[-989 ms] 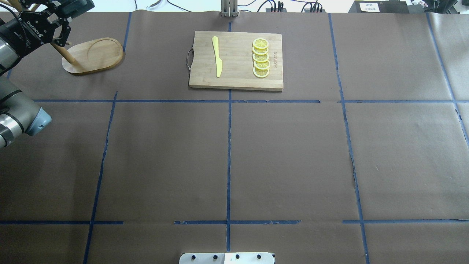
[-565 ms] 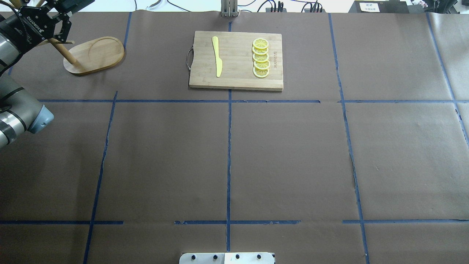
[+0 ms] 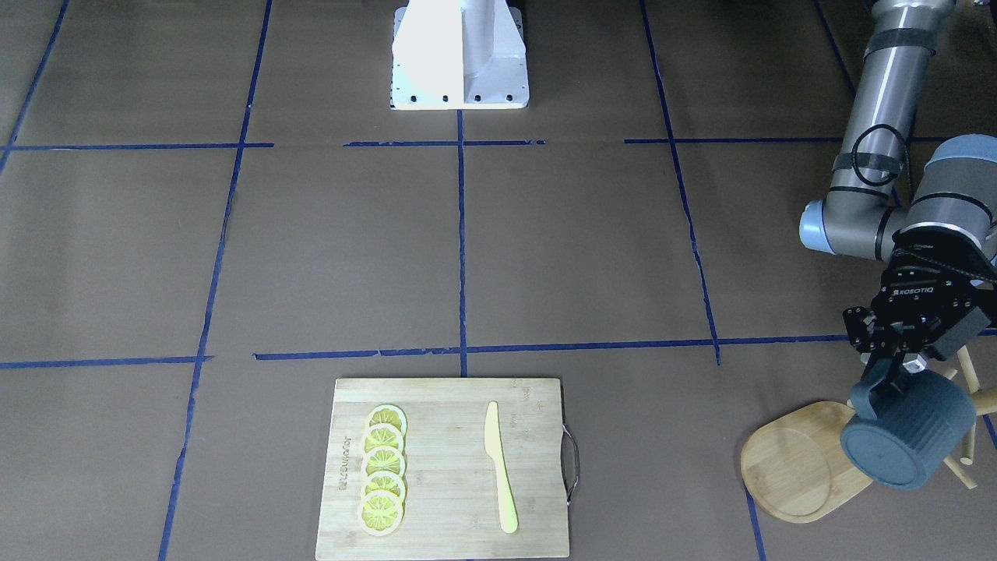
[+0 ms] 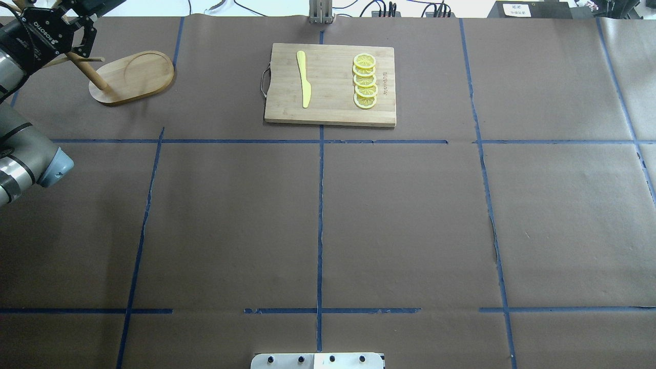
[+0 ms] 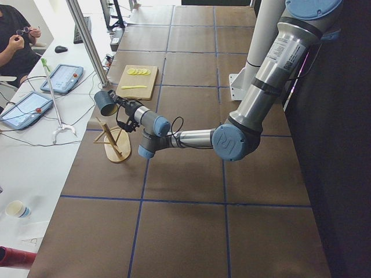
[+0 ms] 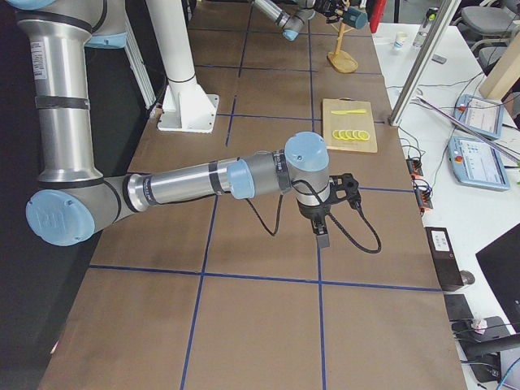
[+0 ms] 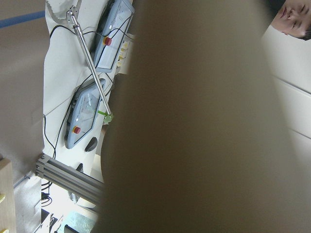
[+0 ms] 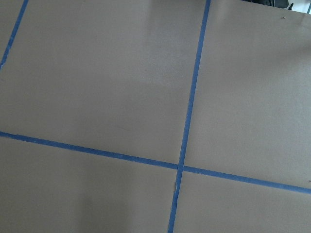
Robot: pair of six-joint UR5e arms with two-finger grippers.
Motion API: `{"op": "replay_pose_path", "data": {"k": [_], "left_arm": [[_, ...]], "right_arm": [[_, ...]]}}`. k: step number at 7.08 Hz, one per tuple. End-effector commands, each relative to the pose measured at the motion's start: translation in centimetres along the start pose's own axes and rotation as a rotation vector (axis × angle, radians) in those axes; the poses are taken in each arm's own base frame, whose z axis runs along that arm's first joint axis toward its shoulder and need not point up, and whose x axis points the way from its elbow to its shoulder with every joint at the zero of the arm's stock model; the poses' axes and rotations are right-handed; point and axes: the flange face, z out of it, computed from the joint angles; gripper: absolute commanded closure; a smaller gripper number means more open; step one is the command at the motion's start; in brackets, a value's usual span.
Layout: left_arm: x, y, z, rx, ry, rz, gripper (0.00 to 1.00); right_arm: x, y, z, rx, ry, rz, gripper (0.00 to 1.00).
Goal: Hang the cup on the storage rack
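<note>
Blue-grey cup [image 3: 907, 440] clamped in left gripper [image 3: 889, 383], tipped on its side, up in the air over the rack [image 3: 787, 461]. Can't tell open or closed for right gripper, well above the table [image 6: 268, 309].

Upper centre, a wooden cutting board [image 4: 333, 110] lies on the brown desk [image 4: 410, 215], a yellow knife [image 4: 304, 79] on its left, five overlapping lemon slices [image 4: 365, 81] on its right.

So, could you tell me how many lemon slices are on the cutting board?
5 lemon slices, overlapping in one row on the cutting board, on the side away from its handle, with the knife lying alongside. None seems hidden.
</note>
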Motion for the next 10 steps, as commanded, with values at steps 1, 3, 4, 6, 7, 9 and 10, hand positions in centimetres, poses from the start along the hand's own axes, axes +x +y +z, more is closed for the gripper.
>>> {"op": "replay_pose_path", "data": {"k": [1, 3, 4, 6, 7, 9, 10], "left_arm": [[0.6, -0.3, -0.7, 0.004, 0.009, -0.005, 0.98], [1.1, -0.1, -4.0, -0.001, 0.012, -0.003, 0.98], [1.4, 0.1, -4.3, -0.005, 0.016, -0.003, 0.98], [2.8, 1.9, -3.5, -0.019, 0.032, -0.026, 0.98], [4.3, 3.2, -3.0, -0.02, 0.041, -0.023, 0.98], [5.0, 3.9, -1.9, 0.002, 0.044, -0.049, 0.98], [6.1, 4.2, -0.3, 0.036, 0.044, -0.062, 0.98]], "right_arm": [[0.0, 0.0, -0.1, 0.001, 0.0, -0.002, 0.0], [0.0, 0.0, -0.1, 0.001, 0.0, -0.002, 0.0], [0.0, 0.0, -0.1, 0.001, 0.0, -0.001, 0.0], [-0.1, 0.0, -0.1, 0.002, 0.0, -0.003, 0.0], [0.0, 0.1, 0.0, 0.0, 0.0, -0.001, 0.0], [0.0, 0.1, 0.0, 0.0, 0.0, -0.001, 0.0], [0.1, 0.1, 0.1, 0.0, 0.002, -0.001, 0.0]]}}
